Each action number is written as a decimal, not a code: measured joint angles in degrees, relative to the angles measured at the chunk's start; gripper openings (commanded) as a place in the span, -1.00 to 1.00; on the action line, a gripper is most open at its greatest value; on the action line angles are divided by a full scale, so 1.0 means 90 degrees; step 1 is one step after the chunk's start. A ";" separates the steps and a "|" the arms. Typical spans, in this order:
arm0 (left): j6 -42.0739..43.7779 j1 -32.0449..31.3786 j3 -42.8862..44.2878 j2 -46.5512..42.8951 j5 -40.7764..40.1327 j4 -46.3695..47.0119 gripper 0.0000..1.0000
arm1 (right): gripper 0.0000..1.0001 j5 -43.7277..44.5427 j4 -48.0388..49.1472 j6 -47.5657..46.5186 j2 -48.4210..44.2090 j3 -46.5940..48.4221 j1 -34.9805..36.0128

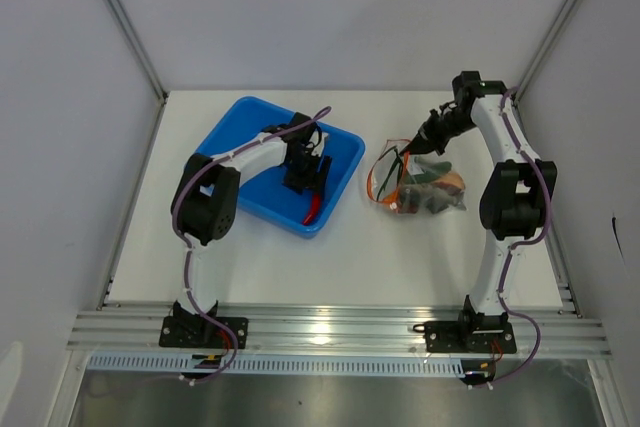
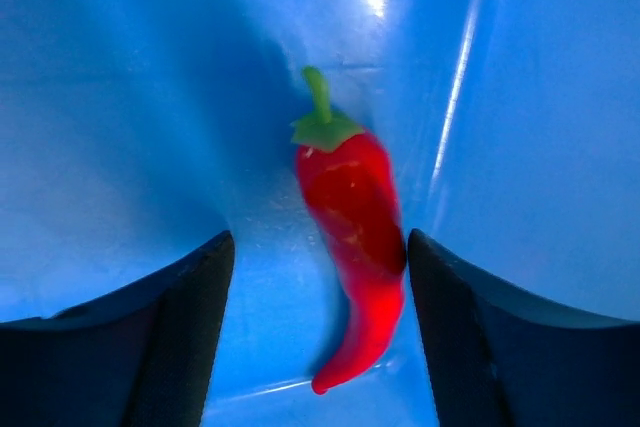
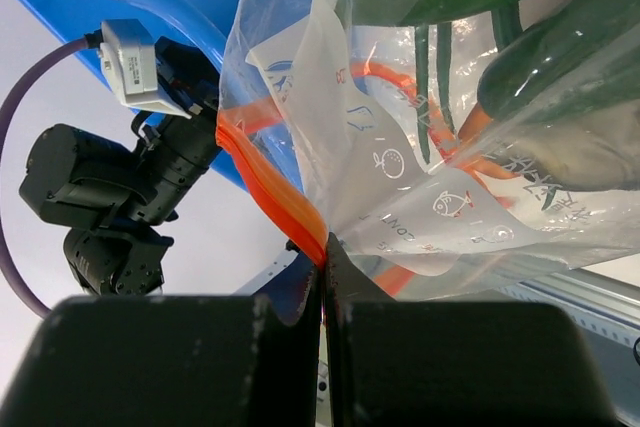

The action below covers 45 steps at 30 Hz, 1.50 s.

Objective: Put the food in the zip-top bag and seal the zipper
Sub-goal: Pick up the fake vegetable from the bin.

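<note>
A red chili (image 2: 352, 237) with a green stem lies on the floor of the blue tray (image 1: 245, 122), close to its near corner (image 1: 311, 211). My left gripper (image 2: 318, 237) is down in the tray, open, one finger on each side of the chili; the right finger (image 2: 450, 307) is almost against it. The zip-top bag (image 1: 420, 187) lies right of the tray with green and orange food (image 3: 540, 57) inside. My right gripper (image 3: 324, 257) is shut on the bag's mouth, pinching the orange zipper (image 3: 265, 172) and holding the mouth raised (image 1: 418, 142).
The tray's walls (image 2: 520, 147) rise close around the left fingers. The left arm's wrist (image 3: 120, 177) shows just beyond the bag's mouth in the right wrist view. White enclosure walls (image 1: 90, 97) bound the table on three sides; a metal rail (image 1: 330, 327) runs along the near edge.
</note>
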 measured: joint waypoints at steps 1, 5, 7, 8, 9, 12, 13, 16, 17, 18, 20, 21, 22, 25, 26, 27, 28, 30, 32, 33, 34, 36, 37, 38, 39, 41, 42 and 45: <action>-0.0010 0.0000 0.0000 0.0002 -0.0053 -0.0002 0.32 | -1.00 0.0002 -0.0005 0.0000 0.0000 0.0019 0.0000; -0.0066 0.0000 -0.0002 0.0022 -0.0291 -0.0034 -0.25 | -1.00 0.0000 0.0000 -0.0002 0.0000 0.0102 0.0000; -0.0112 0.0000 -0.0002 0.0039 -0.0396 -0.0036 -0.35 | -1.00 -0.0002 0.0005 -0.0002 0.0002 0.0119 0.0000; -0.0107 0.0002 -0.0002 0.0039 -0.0420 -0.0039 -0.40 | -1.00 -0.0005 0.0005 -0.0005 0.0005 0.0131 0.0000; -0.0114 0.0002 -0.0002 0.0039 -0.0435 -0.0039 -0.49 | -1.00 -0.0007 0.0005 -0.0005 0.0007 0.0148 0.0000; -0.0124 0.0005 -0.0002 0.0039 -0.0452 -0.0039 -0.73 | -1.00 -0.0036 0.0036 -0.0005 0.0017 0.0185 0.0000; -0.0124 0.0005 -0.0002 0.0039 -0.0457 -0.0039 -0.81 | -1.00 -0.0051 0.0056 -0.0005 0.0019 0.0185 0.0000; -0.0121 0.0005 -0.0015 0.0036 -0.0466 -0.0029 -0.99 | -1.00 -0.0126 0.0095 0.0000 0.0056 0.0187 0.0000; -0.0124 0.0005 -0.0027 0.0032 -0.0469 -0.0017 -0.99 | -1.00 -0.0148 0.0109 0.0002 0.0073 0.0187 0.0002; -0.0126 0.0005 -0.0051 0.0019 -0.0469 0.0012 -0.99 | -1.00 -0.0177 0.0131 0.0002 0.0085 0.0187 0.0005; -0.0138 0.0005 -0.0134 -0.0029 -0.0471 0.0095 -0.99 | -1.00 -0.0204 0.0180 0.0002 0.0090 0.0187 0.0012; -0.0143 0.0005 -0.0185 -0.0066 -0.0481 0.0136 -0.99 | -1.00 -0.0219 0.0199 0.0002 0.0090 0.0194 0.0015; -0.0151 0.0005 -0.0243 -0.0100 -0.0491 0.0187 -0.99 | -1.00 -0.0226 0.0231 0.0002 0.0090 0.0202 0.0019; -0.0172 0.0005 -0.0491 -0.0270 -0.0546 0.0345 -0.99 | -1.00 -0.0223 0.0350 0.0000 0.0090 0.0206 0.0041; -0.0197 0.0005 -0.0578 -0.0330 -0.0573 0.0359 -0.99 | -1.00 -0.0223 0.0369 0.0000 0.0090 0.0206 0.0044; -0.0209 0.0005 -0.0648 -0.0391 -0.0593 0.0359 -0.99 | -1.00 -0.0219 0.0398 -0.0002 0.0090 0.0206 0.0056; -0.0211 0.0005 -0.0692 -0.0432 -0.0612 0.0374 -0.99 | -1.00 -0.0211 0.0418 -0.0005 0.0090 0.0206 0.0066; -0.0211 0.0005 -0.0726 -0.0522 -0.0663 0.0355 -0.99 | -1.00 -0.0182 0.0461 -0.0005 0.0090 0.0206 0.0085; -0.0211 0.0005 -0.0726 -0.0653 -0.0699 0.0308 -0.99 | -1.00 -0.0146 0.0510 -0.0005 0.0090 0.0206 0.0109; -0.0211 0.0005 -0.0726 -0.0755 -0.0699 0.0282 -0.99 | -1.00 -0.0121 0.0534 -0.0005 0.0087 0.0206 0.0117; -0.0211 0.0005 -0.0726 -0.0879 -0.0695 0.0262 -0.99 | -1.00 -0.0100 0.0566 -0.0005 0.0085 0.0206 0.0121; -0.0211 0.0005 -0.0726 -0.1151 -0.0675 0.0226 -0.99 | -1.00 -0.0036 0.0641 -0.0007 0.0070 0.0206 0.0131; -0.0214 0.0005 -0.0724 -0.1290 -0.0651 0.0192 -0.99 | -1.00 -0.0010 0.0673 -0.0007 0.0058 0.0206 0.0143; -0.0214 0.0005 -0.0719 -0.1401 -0.0629 0.0158 -0.99 | -1.00 0.0015 0.0704 -0.0007 0.0041 0.0206 0.0158; -0.0211 0.0005 -0.0704 -0.1535 -0.0602 0.0100 -0.99 | -1.00 0.0044 0.0736 -0.0010 0.0019 0.0204 0.0168; -0.0209 0.0005 -0.0665 -0.1766 -0.0554 -0.0019 -0.99 | -1.00 0.0107 0.0784 -0.0010 -0.0044 0.0204 0.0185; -0.0209 0.0005 -0.0663 -0.1868 -0.0527 -0.0056 -0.99 | -1.00 0.0136 0.0809 -0.0010 -0.0080 0.0197 0.0197; -0.0202 0.0005 -0.0678 -0.2166 -0.0432 -0.0223 -0.99 | -1.00 0.0211 0.0899 -0.0015 -0.0238 0.0134 0.0253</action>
